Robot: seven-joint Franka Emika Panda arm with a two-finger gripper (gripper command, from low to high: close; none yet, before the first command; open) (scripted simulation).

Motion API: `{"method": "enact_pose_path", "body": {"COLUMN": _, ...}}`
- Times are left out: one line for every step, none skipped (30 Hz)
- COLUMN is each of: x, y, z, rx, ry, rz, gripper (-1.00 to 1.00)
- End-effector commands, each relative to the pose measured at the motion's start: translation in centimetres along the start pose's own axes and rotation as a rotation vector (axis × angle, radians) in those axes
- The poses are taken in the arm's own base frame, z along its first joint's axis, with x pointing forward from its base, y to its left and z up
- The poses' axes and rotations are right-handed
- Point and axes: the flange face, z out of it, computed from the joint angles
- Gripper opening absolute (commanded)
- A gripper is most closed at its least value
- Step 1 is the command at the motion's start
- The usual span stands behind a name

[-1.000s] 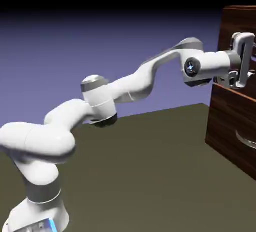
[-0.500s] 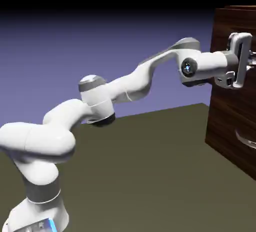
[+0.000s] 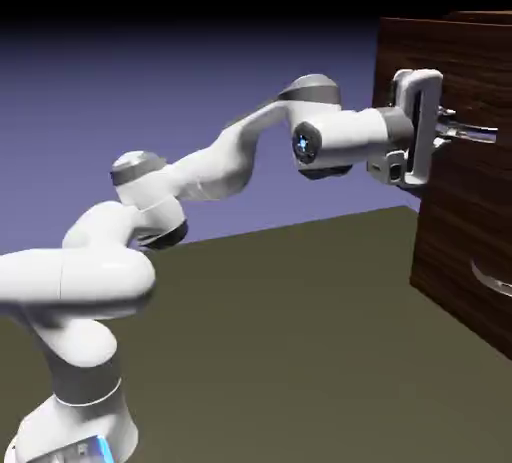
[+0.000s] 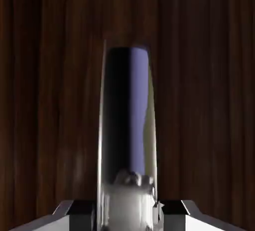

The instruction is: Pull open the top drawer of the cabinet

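The top drawer (image 3: 398,59) is a dark wood-grain front that stands out to the left of the cabinet (image 3: 455,241) body below it. Its thin silver bar handle (image 3: 472,133) runs across the front. My gripper (image 3: 442,138) is shut on this handle, with the white hand held level against the drawer front. In the hand view the shiny handle (image 4: 127,125) rises large between the two grey fingertips (image 4: 74,214), and my gripper (image 4: 128,211) pinches its base. The drawer's wood (image 4: 45,100) fills the rest of that view.
Below the drawer, the lower drawer front carries a curved silver handle (image 3: 490,279) at the right edge. The olive table (image 3: 290,351) spreads between the robot base and the cabinet. The arm's elbow (image 3: 140,176) hangs over the table's left part.
The gripper closed on the handle, then moved left with it. The top drawer front has come out to the left of the cabinet. The arm has folded back toward its base.
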Motion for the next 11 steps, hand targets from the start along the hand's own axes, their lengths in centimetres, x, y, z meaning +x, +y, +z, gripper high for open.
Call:
{"method": "enact_pose_path", "body": {"x": 0.1, "y": -0.1, "z": -1.2, "rx": 0.001, "ry": 0.002, "rz": 0.001, "gripper": -1.0}}
{"method": "enact_pose_path", "body": {"x": 0.1, "y": -0.1, "z": -2.3, "rx": 0.001, "ry": 0.002, "rz": 0.001, "gripper": -1.0}}
{"method": "enact_pose_path", "body": {"x": 0.1, "y": -0.1, "z": -3.4, "rx": 0.001, "ry": 0.002, "rz": 0.001, "gripper": -1.0}}
{"method": "enact_pose_path", "body": {"x": 0.1, "y": -0.1, "z": -4.6, "rx": 0.001, "ry": 0.002, "rz": 0.001, "gripper": -1.0}}
{"method": "enact_pose_path", "body": {"x": 0.1, "y": -0.1, "z": -5.8, "rx": 0.001, "ry": 0.002, "rz": 0.001, "gripper": -1.0}}
{"method": "enact_pose_path", "body": {"x": 0.1, "y": -0.1, "z": -7.0, "rx": 0.001, "ry": 0.002, "rz": 0.001, "gripper": -1.0}}
{"method": "enact_pose_path", "body": {"x": 0.1, "y": -0.1, "z": -8.2, "rx": 0.001, "ry": 0.002, "rz": 0.001, "gripper": -1.0}}
{"method": "enact_pose_path", "body": {"x": 0.1, "y": -0.1, "z": -8.2, "rx": 0.001, "ry": 0.002, "rz": 0.001, "gripper": 1.0}}
{"method": "enact_pose_path", "body": {"x": 0.1, "y": -0.1, "z": -8.2, "rx": 0.001, "ry": 0.002, "rz": 0.001, "gripper": 1.0}}
{"method": "enact_pose_path", "body": {"x": 0.0, "y": -0.1, "z": -9.5, "rx": 0.002, "ry": 0.002, "rz": 0.0, "gripper": 1.0}}
{"method": "enact_pose_path", "body": {"x": 0.0, "y": -0.1, "z": -10.8, "rx": 0.002, "ry": 0.002, "rz": -0.001, "gripper": 1.0}}
